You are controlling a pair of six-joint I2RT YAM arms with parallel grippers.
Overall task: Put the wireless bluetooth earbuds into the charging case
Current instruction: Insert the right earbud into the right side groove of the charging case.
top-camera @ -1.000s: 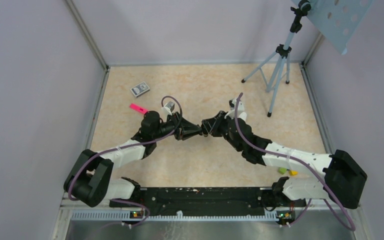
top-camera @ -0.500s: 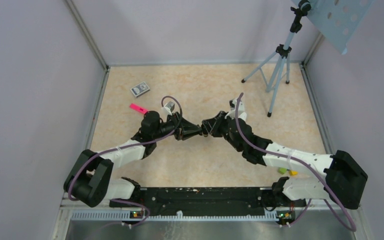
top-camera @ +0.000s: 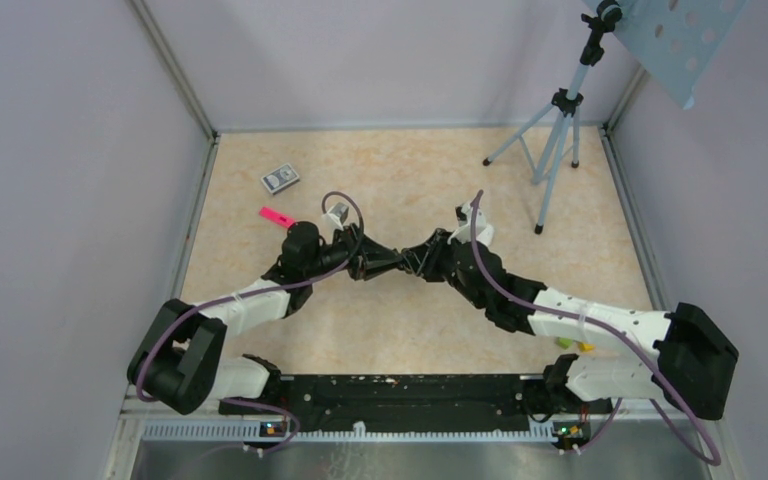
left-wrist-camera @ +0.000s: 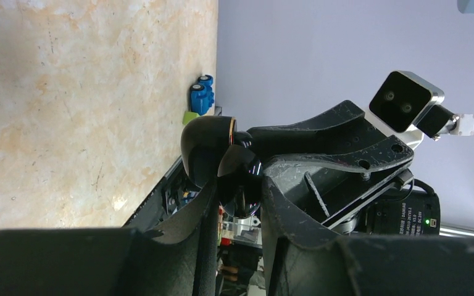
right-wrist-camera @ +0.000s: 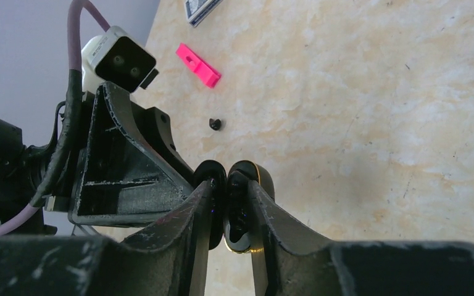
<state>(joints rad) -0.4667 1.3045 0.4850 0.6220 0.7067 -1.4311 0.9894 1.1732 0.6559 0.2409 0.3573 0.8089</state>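
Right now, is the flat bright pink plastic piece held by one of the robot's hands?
No, the flat bright pink plastic piece lies bare on the beige marbled tabletop, with nothing touching it.

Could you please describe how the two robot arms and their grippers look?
The left arm and the right arm have white links and black joints. A purple cable runs along each. The left gripper and right gripper are black, with scuffed wedge-shaped fingers. Each wrist carries a small silver camera.

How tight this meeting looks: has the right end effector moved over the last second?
Yes. The right end effector shifted slightly back toward the robot's base, away from the tripod, closing on the left end effector.
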